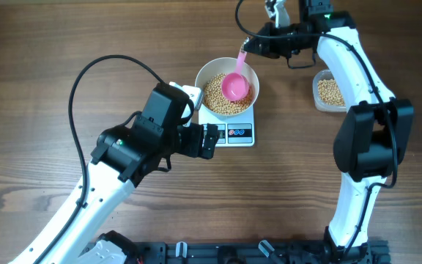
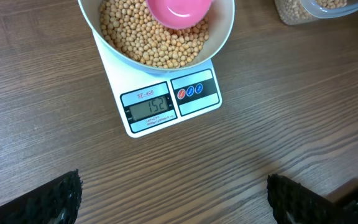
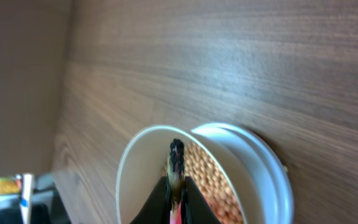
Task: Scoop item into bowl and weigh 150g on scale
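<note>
Right gripper (image 1: 253,45) was clamped on pink plastic scoop (image 1: 234,86); left gripper (image 1: 208,141) gaped at 8 o'clock of flat white digital scale (image 1: 239,134). On it, round white bowl (image 1: 205,73) held beige round beans (image 1: 217,99). Risk: scoop resting on beans could inflate reading.

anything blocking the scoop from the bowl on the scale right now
Nothing visible. The right gripper holds the pink scoop directly over the beans in the bowl on the scale, with no object between them.
</note>
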Motion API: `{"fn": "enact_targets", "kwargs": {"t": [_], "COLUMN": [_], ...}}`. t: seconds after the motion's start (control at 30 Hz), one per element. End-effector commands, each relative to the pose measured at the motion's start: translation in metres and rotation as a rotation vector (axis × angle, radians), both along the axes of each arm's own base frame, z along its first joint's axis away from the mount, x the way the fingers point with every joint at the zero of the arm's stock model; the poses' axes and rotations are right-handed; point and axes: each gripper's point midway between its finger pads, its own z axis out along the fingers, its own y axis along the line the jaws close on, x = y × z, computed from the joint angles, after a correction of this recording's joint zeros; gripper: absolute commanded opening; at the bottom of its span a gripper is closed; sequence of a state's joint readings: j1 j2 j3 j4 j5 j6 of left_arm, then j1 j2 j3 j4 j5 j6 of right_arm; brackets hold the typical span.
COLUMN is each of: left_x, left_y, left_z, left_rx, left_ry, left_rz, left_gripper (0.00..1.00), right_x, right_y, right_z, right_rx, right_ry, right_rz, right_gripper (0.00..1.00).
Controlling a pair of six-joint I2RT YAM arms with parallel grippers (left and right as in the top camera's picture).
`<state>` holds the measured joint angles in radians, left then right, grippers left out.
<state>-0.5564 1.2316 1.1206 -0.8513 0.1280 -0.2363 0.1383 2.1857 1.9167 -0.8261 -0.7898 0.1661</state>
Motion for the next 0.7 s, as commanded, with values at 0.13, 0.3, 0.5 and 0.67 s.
{"fn": "enact_targets", "kwargs": {"t": [0.13,0.3,0.5,0.67], "left_x": [0.0,0.0,0.0,0.0], "left_y": [0.0,0.0,0.0,0.0], "left_z": [0.0,0.0,0.0,0.0], "left_rx": [0.014,0.014,0.014,0.014], "left_ry": [-0.013,-0.013,-0.013,-0.013], "left_rz": [-0.016,-0.016,-0.016,-0.016], "left_gripper": [1.0,1.0,1.0,1.0], "right_x": [-0.008,-0.005,-0.006,-0.013], "right_y": [-0.008,-0.017,-0.019,-0.014], "right_z": [-0.002,0.008,0.032,0.03], "right_rx": [-0.096,-0.169,-0.316,-0.494], "right_ry": [-0.089,-0.151,-0.298,-0.341], "right_rz": [0.081,0.073,0.11,0.133], "right_gripper": [0.04,0.04,0.04,0.04]}}
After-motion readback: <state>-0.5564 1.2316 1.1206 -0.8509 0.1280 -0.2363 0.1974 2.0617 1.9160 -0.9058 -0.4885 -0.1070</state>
